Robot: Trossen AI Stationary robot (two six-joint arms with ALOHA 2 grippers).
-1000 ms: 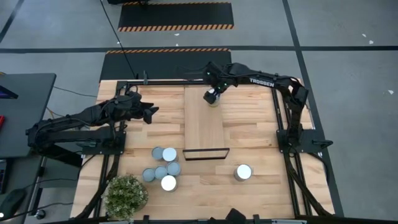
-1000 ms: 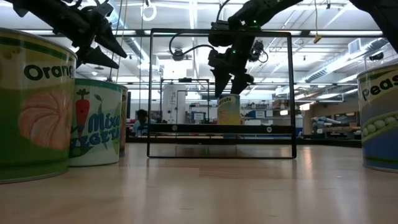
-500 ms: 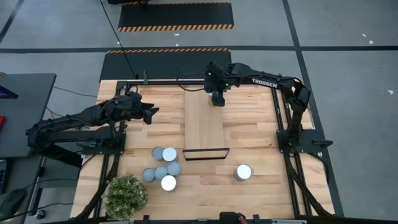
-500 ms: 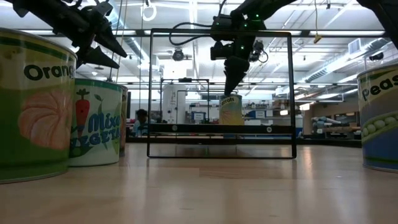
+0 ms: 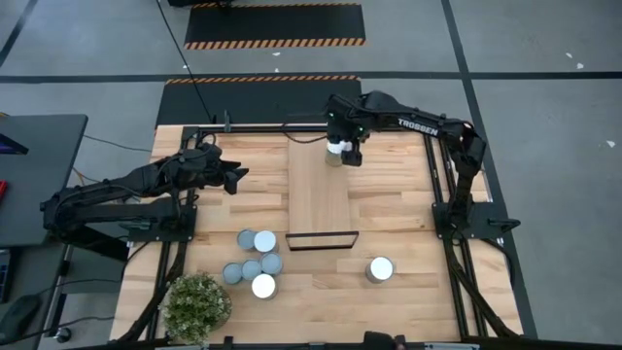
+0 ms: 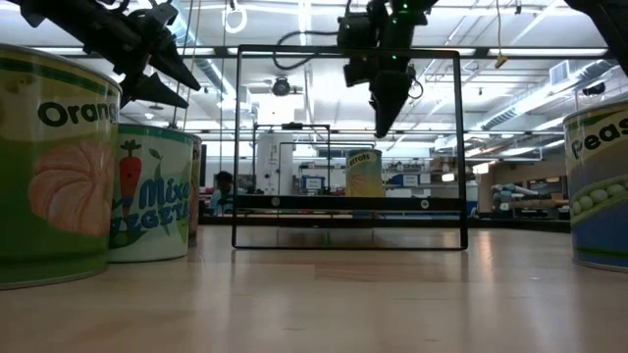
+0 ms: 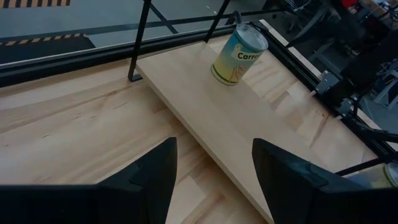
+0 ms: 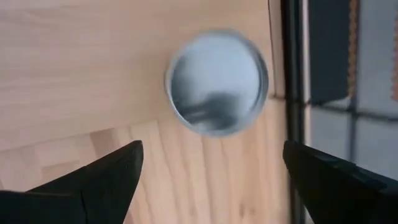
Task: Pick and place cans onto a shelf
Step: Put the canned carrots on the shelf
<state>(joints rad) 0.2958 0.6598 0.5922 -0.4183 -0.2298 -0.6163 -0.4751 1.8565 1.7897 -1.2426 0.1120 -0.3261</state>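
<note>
One can stands upright on its base at the far end of the light-wood shelf; it also shows in the low view, the left wrist view and the right wrist view. My right gripper is open and empty, above that can and a little to its right, fingers pointing down. My left gripper is open and empty, held above the table left of the shelf. Several cans stand grouped at the near left, and one can stands at the near right.
A bushy potted plant stands at the near left corner. A thin black frame rises at the shelf's near end, and a black rail runs along the table's far edge. Bare tabletop lies right of the shelf.
My right gripper has risen from the top of the can at the shelf's far end and drifted a little toward the table's right edge. The can stays standing upright on the shelf.
</note>
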